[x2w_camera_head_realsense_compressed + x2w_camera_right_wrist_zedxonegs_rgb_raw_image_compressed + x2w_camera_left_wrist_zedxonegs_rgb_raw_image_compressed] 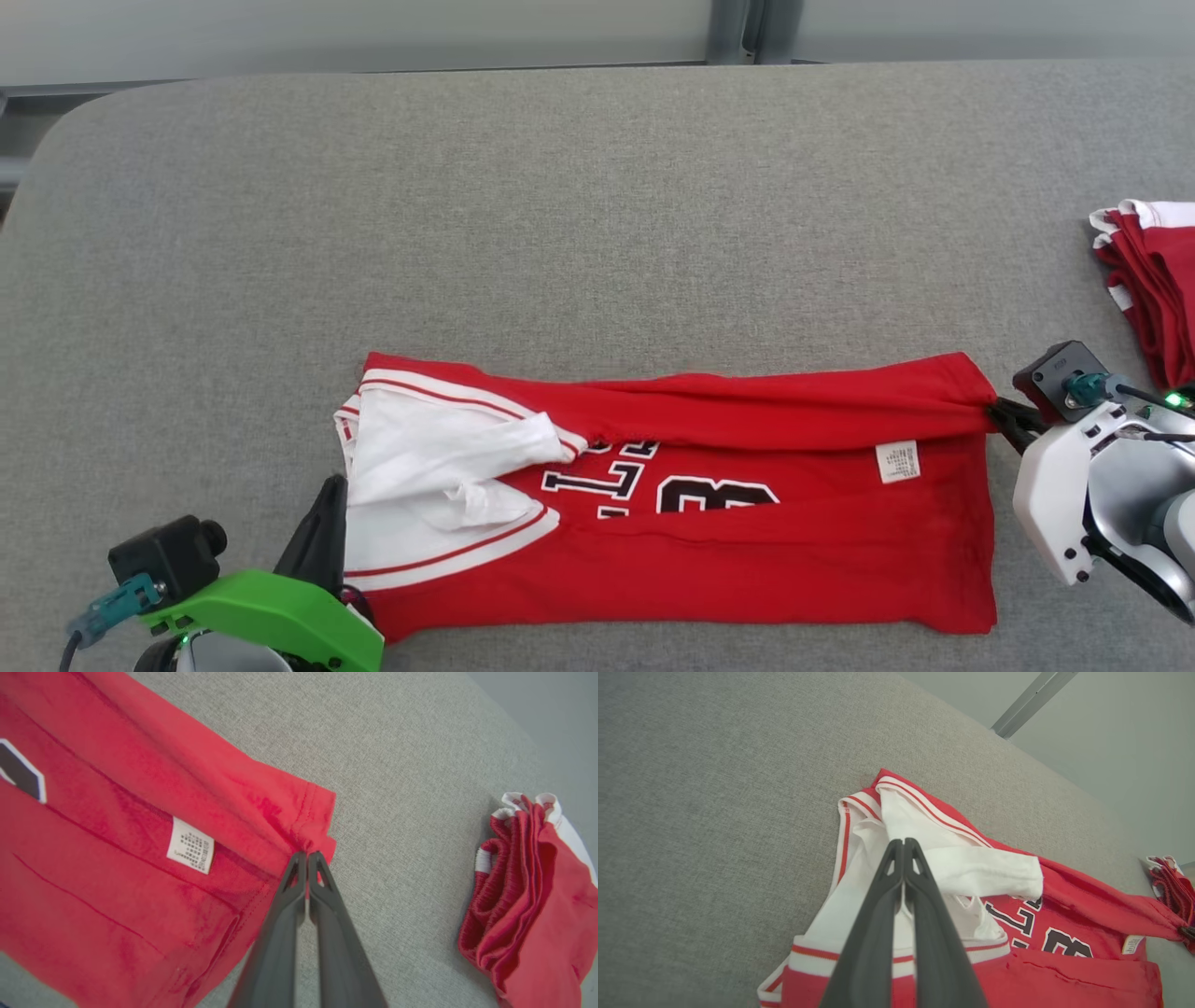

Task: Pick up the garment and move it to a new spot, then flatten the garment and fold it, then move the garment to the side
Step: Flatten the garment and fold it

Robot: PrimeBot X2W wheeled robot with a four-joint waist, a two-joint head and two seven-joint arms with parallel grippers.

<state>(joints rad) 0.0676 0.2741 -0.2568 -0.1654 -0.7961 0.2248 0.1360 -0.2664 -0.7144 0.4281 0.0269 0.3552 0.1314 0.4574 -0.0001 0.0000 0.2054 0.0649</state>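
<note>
Closest to me, the left gripper [903,842] sits low at the near-left end of the garment [747,551]. Its arm comes in from my side and its two dark fingers point away from me over the white part [420,457] at the jersey's left end. The fingers are pressed together. Their tips lie on or just above the white cloth, and I cannot tell whether any of it is pinched.

The jersey lies lengthwise across the near half of the grey table [560,205], mostly flat, with the care label [898,461] showing near its right end. Its far long edge is turned over toward me in a red band that partly covers the printed number. I judge that placing and flattening are done and the first fold is under way. The remaining folds and the move to the side are left to do.

At the right end, the right gripper [307,854] reaches in from the side, its fingers slanting down toward the table. It is clamped on the corner of that turned-over band, and the cloth puckers where the tips meet.

Farther right, well apart from the jersey, is a pile of other red and white clothes [1153,289].
</note>
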